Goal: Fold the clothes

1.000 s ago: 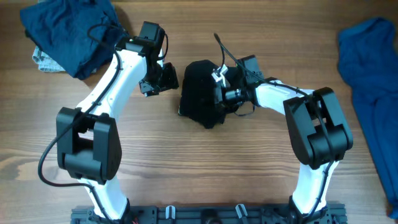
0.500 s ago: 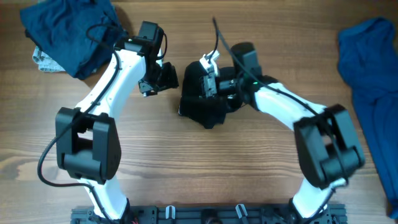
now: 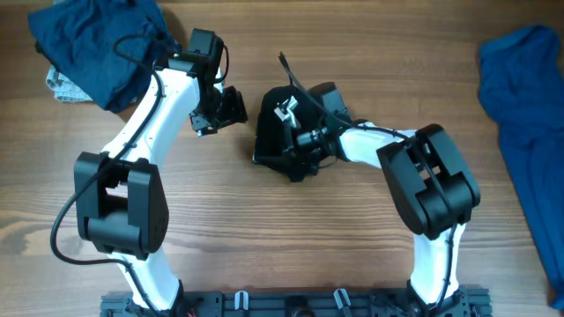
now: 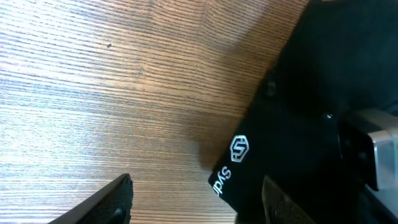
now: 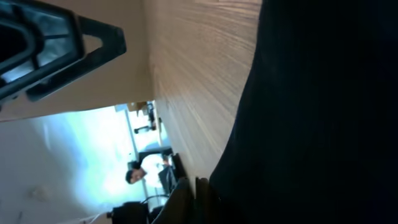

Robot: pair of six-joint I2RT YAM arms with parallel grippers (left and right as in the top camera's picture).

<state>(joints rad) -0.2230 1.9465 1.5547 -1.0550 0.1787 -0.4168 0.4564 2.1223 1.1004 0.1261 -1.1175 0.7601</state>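
Observation:
The clothes in play are a folded black garment [image 3: 278, 145] lying mid-table, with a white logo [image 4: 239, 149] near its corner. My left gripper [image 3: 226, 107] stands open just left of it. In the left wrist view [image 4: 199, 205] one fingertip [image 4: 121, 193] is over bare wood and the other is over the black fabric, with the garment's corner between them. My right gripper [image 3: 293, 132] lies on top of the black garment. Its fingers [image 5: 194, 199] are together beside the dark cloth [image 5: 323, 112], and I see no fabric between them.
A dark navy garment [image 3: 97, 40] is heaped at the back left, with a pale cloth [image 3: 60, 84] under its edge. A royal blue garment [image 3: 524, 114] runs along the right edge. Bare wooden table [image 3: 264, 229] spans the front, with a rail [image 3: 291, 304] at its near edge.
My right wrist lifted, swung left over the black garment and came back down onto it, shut. The left gripper shifted slightly left and opened a little wider.

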